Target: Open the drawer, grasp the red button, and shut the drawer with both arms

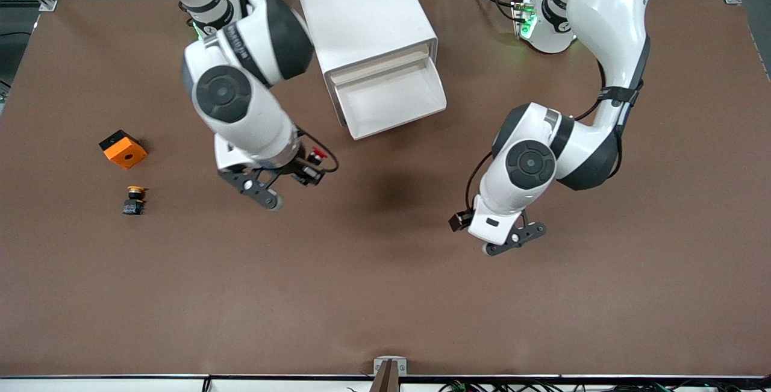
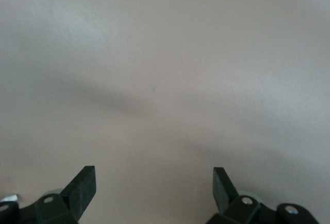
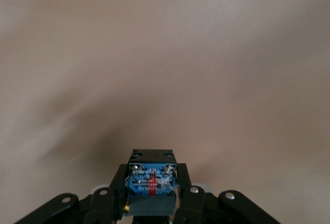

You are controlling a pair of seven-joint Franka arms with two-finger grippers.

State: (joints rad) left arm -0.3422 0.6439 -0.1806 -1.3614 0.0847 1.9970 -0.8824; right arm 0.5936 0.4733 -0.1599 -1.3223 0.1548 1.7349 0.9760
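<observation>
Open bench nearer the camera, clutter toward the right arm's end

The brown bench (image 1: 385,295) lies bare under both arms; the white drawer cabinet (image 1: 367,31) with its open tray (image 1: 391,100) stands between them, an orange holed cube (image 1: 123,149) and a yellow-capped button (image 1: 134,198) well apart.

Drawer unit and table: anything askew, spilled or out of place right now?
The drawer unit sits skewed to the table's edges, its drawer open and empty. The right gripper holds the button; the left gripper is open over bare table. Nothing spilled or damaged.
</observation>
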